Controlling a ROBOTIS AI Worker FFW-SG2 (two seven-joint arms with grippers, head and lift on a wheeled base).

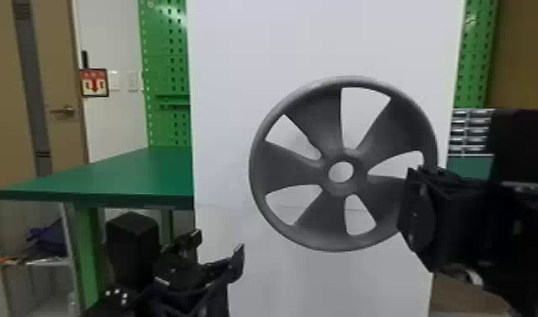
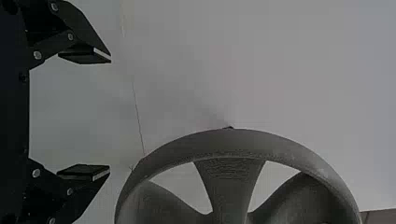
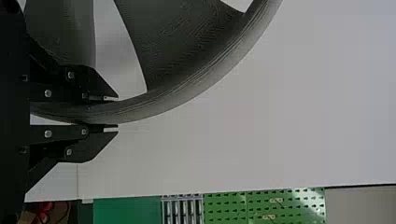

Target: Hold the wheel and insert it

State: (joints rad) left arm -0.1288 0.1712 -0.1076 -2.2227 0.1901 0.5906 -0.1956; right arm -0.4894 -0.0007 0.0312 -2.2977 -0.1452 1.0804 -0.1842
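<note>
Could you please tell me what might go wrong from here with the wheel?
The right gripper pinches the wheel only at its rim, off to one side, so the wheel might twist or sag in that grip. The left gripper is open and holds nothing, so it probably couldn't steady the wheel if it met resistance while being inserted.

The left claw [image 1: 219,242] gapes, fingers angled upward, while the right claw [image 1: 412,206] pinches, fingers nearly together.
</note>
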